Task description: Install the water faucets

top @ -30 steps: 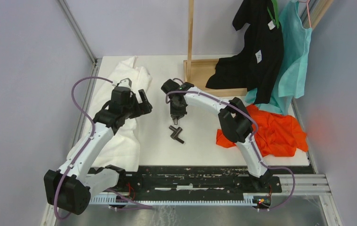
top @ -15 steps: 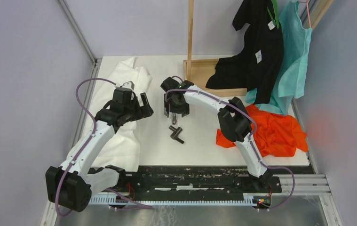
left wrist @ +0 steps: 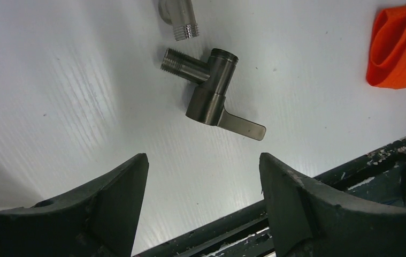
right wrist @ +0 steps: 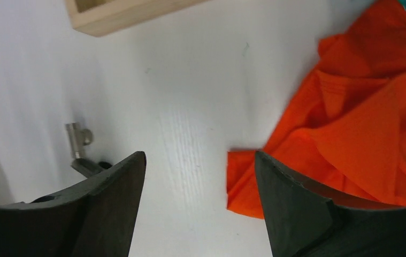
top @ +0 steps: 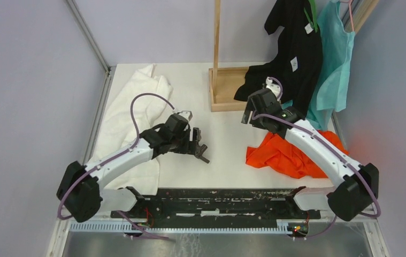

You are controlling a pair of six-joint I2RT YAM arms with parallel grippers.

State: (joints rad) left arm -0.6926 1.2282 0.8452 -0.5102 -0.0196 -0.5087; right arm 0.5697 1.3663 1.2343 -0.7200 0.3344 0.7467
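Now we see L gripper [left wrist: 201, 160], fingers apart, near the larger faucet fitting [left wrist: 209, 91] lying on the table [left wrist: 83, 80]; R gripper [right wrist: 198, 155] fingers apart too, by orange cloth [right wrist: 361, 123].

The white table [top: 227, 128] is carrying cloths, a wooden piece and metal parts. A rumpled white cloth [top: 131, 107] is lying along its left side, and an orange cloth [top: 291, 155] is lying bunched at the right. A wooden frame base [top: 223, 88] is sitting at the back. Near the middle, the larger faucet piece [left wrist: 211, 88] is lying on its side on the bare surface, its threaded stub resting just beside the threaded end of the second faucet piece [left wrist: 179, 19], not touching.
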